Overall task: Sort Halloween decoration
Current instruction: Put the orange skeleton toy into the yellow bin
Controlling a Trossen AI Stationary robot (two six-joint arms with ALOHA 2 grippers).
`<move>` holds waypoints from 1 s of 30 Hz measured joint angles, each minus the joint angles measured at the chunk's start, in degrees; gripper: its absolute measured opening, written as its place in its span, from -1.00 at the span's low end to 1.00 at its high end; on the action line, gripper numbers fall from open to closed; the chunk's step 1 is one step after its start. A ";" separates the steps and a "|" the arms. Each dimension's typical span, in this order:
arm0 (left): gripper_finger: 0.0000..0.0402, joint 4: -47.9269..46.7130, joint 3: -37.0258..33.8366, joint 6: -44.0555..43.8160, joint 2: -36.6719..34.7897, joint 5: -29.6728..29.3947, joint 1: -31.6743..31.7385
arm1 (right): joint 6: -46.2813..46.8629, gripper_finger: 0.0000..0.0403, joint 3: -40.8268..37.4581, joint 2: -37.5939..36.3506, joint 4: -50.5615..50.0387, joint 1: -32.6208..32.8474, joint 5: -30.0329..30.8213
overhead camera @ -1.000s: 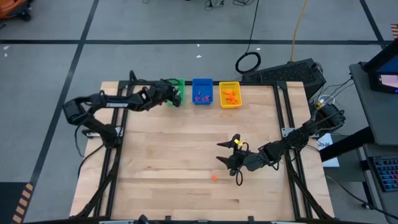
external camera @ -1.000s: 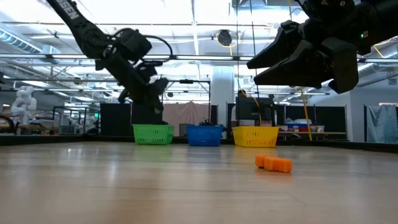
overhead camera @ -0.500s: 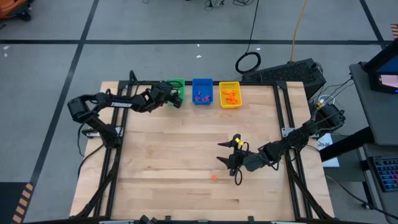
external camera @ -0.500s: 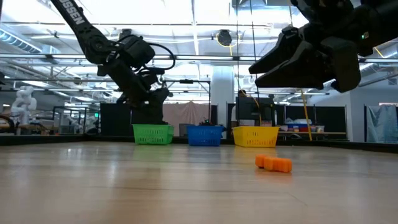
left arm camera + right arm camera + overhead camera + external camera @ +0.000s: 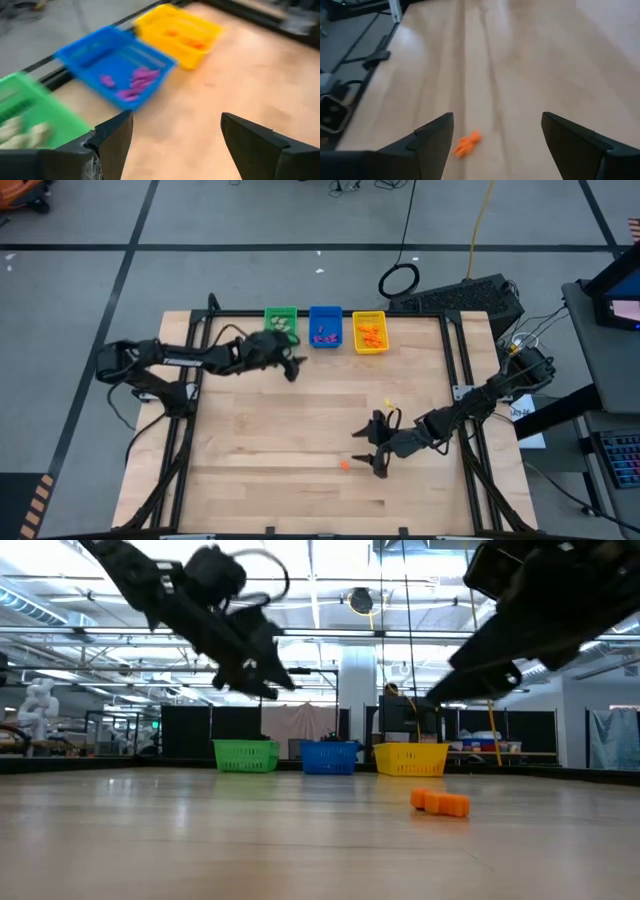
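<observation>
**Left gripper empty and clear of the bins; right gripper over the last orange trinket**

You see the left gripper (image 5: 291,366) spread wide, empty, now drawn back from the green bin (image 5: 280,319) it hung over a second ago. The right gripper (image 5: 375,452), wide open and empty, has tipped down toward the orange trinket (image 5: 344,465) lying alone on the surface (image 5: 260,450).

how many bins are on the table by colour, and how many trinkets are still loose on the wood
Green bin: 1
Blue bin: 1
Yellow bin: 1
Loose orange trinket on the table: 1
Total: 4 things, 3 bins and 1 loose trinket.
</observation>
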 joint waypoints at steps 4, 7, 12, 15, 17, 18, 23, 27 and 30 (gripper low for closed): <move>0.50 -1.08 0.00 0.34 -2.32 -0.33 -7.70 | 5.15 0.43 0.00 0.35 -0.40 2.85 -0.51; 0.50 -2.17 0.04 0.10 -2.32 -1.53 -13.39 | 7.24 0.43 0.02 0.91 0.78 5.72 0.83; 0.50 -4.07 0.04 -5.57 -1.74 -6.71 -20.85 | 9.43 0.43 1.06 3.14 0.76 9.49 7.14; 0.50 -4.09 -0.03 -6.37 -1.76 -9.96 -24.11 | 10.14 0.43 4.53 7.34 1.15 10.66 12.14; 0.50 -4.24 -0.02 -6.40 -1.77 -11.28 -25.66 | 10.16 0.43 8.68 11.21 0.49 11.04 14.59; 0.50 -4.27 -0.02 -6.42 -1.74 -11.82 -26.28 | 10.15 0.43 10.89 13.26 -1.37 11.15 14.95; 0.50 -4.52 -0.02 -6.46 -1.77 -12.55 -28.52 | 15.82 0.43 24.11 21.83 -20.48 11.92 17.73; 0.50 -4.50 -0.02 -6.60 -1.77 -13.76 -29.69 | 22.42 0.43 33.12 27.00 -38.13 12.93 22.43; 0.50 -4.37 -0.02 -6.62 -1.77 -14.07 -30.09 | 26.46 0.43 37.39 29.89 -45.79 13.29 23.51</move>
